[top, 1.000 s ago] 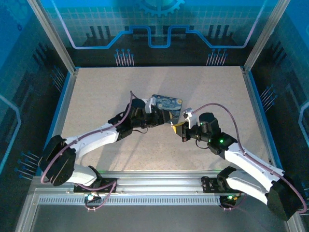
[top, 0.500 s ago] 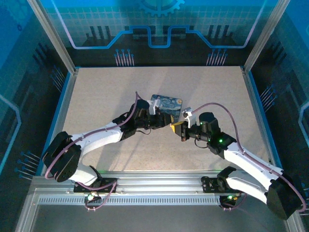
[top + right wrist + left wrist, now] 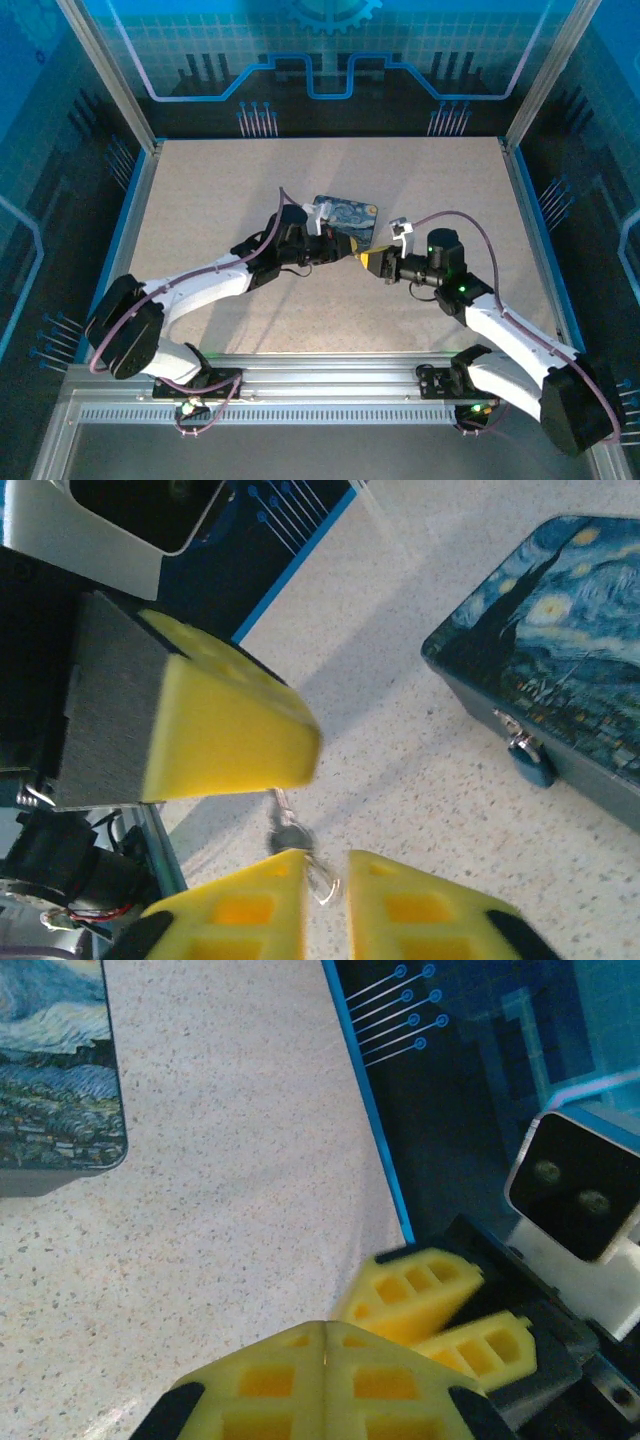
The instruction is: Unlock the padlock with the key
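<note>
Two grippers meet tip to tip near the middle of the worktop [image 3: 200, 200], just on the near side of the blue painted tin [image 3: 345, 213], which lies a little toward the far edge. We see the left gripper [image 3: 345, 247] with its yellow fingers [image 3: 270, 1385] pressed flat together, no gap along the seam in its own wrist view. The right gripper [image 3: 372, 261] faces it, its fingers [image 3: 420, 910] drawn in to a narrow slot. The key [image 3: 283, 822], a thin grey sliver, hangs between the two. Its upper end runs up to the underside of the left gripper's finger, and its wire ring [image 3: 322, 880] sits in the slot between the right fingers. The left gripper clamps it; the right one does not. The padlock [image 3: 530, 762] hangs from the latch [image 3: 512, 730] on the tin's side wall, small and dark with a silvery shackle, well apart from the key and touched by neither gripper
</note>
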Robot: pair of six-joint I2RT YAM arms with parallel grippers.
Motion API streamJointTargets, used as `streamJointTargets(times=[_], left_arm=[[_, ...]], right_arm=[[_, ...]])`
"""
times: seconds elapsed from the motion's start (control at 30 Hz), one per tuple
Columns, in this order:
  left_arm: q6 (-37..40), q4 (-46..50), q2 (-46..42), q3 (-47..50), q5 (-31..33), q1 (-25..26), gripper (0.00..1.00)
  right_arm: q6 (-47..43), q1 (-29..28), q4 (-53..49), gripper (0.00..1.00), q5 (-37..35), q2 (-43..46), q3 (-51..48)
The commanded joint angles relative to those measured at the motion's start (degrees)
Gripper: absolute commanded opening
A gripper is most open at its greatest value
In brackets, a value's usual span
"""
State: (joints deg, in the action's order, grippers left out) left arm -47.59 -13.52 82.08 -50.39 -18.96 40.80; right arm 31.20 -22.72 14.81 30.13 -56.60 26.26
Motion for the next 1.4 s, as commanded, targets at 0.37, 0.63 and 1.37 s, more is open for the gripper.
streamJointTargets(times=[0.37, 0.63, 1.37], left_arm=[[8.13, -1.45, -5.62, -1.57, 1.05, 0.39, 0.0], [7.53, -1.91, -5.29, -1.39, 0.85, 0.34, 0.0], [7.78, -1.11, -5.95, -0.94, 2.5, 0.3, 0.0]], right_arm=[[14.31, 4.84, 20.17, 0.43, 10.26, -0.15, -3.09], [14.0, 1.04, 21.0, 0.44, 10.19, -3.99, -1.73], [13.05, -1.63, 19.13, 0.28, 8.64, -4.93, -0.6]])
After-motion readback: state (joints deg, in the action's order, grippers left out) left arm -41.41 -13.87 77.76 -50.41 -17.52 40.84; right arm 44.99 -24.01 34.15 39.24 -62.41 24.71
